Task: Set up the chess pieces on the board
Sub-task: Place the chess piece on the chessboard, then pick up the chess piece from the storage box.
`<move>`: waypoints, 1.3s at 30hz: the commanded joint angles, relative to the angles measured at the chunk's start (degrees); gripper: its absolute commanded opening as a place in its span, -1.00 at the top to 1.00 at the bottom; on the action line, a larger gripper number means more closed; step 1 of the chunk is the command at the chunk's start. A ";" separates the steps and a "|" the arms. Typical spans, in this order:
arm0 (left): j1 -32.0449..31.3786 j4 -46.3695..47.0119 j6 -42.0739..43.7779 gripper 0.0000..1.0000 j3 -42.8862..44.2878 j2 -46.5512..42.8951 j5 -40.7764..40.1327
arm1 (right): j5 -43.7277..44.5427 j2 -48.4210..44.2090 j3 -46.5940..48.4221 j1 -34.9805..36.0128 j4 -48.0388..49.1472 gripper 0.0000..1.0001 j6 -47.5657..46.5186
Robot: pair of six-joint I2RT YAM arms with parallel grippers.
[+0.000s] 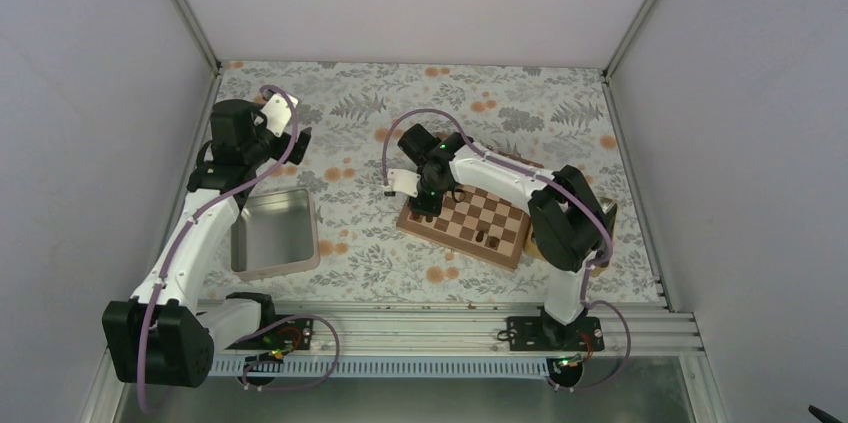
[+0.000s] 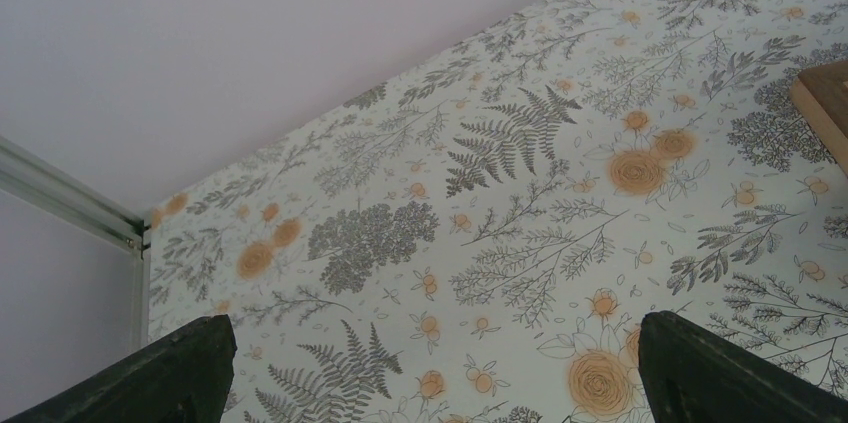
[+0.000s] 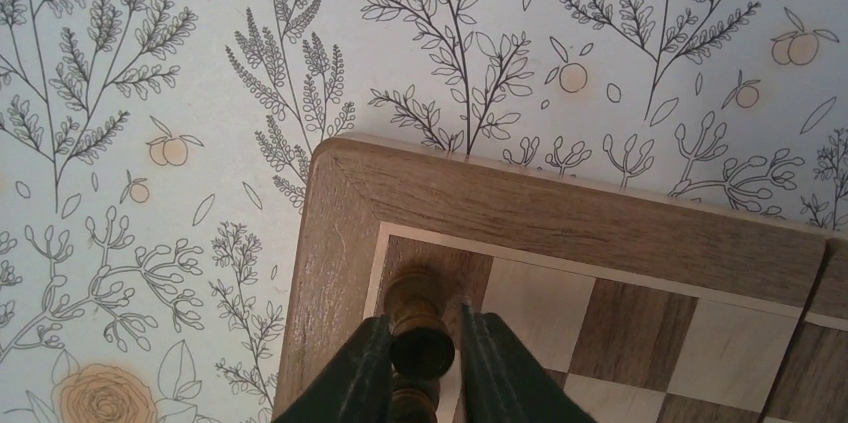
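We find few chess pieces [image 1: 483, 235] on the board [image 1: 470, 249]; right gripper [image 3: 424, 328] flanks one at its corner, grip unclear; left gripper [image 2: 435, 328] spread, empty.

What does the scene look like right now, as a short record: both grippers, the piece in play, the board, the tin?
left gripper: open, nothing between the fingers, over the floral cloth
right gripper: fingers close on both sides of a dark chess piece; gripping or releasing cannot be told
chess piece: at the board's dark corner square, seemingly standing
board: lying on the cloth
tin: left of the board
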 commanded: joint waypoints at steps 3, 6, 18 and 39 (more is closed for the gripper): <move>0.25 0.70 0.35 -1.00 -0.57 -0.02 1.02 | 0.09 0.29 0.51 -0.38 0.54 0.36 0.98; 0.30 0.82 0.35 -1.00 -0.57 -0.07 1.03 | -0.22 -0.49 0.91 -0.54 0.66 0.27 1.24; 0.28 0.61 0.26 -1.00 -0.22 -0.08 0.62 | 0.34 -11.76 1.95 -7.12 -2.53 0.17 1.06; 0.18 -0.55 -0.18 -1.00 0.43 0.14 0.32 | -0.02 -38.59 -26.91 -57.24 -0.01 0.19 -5.54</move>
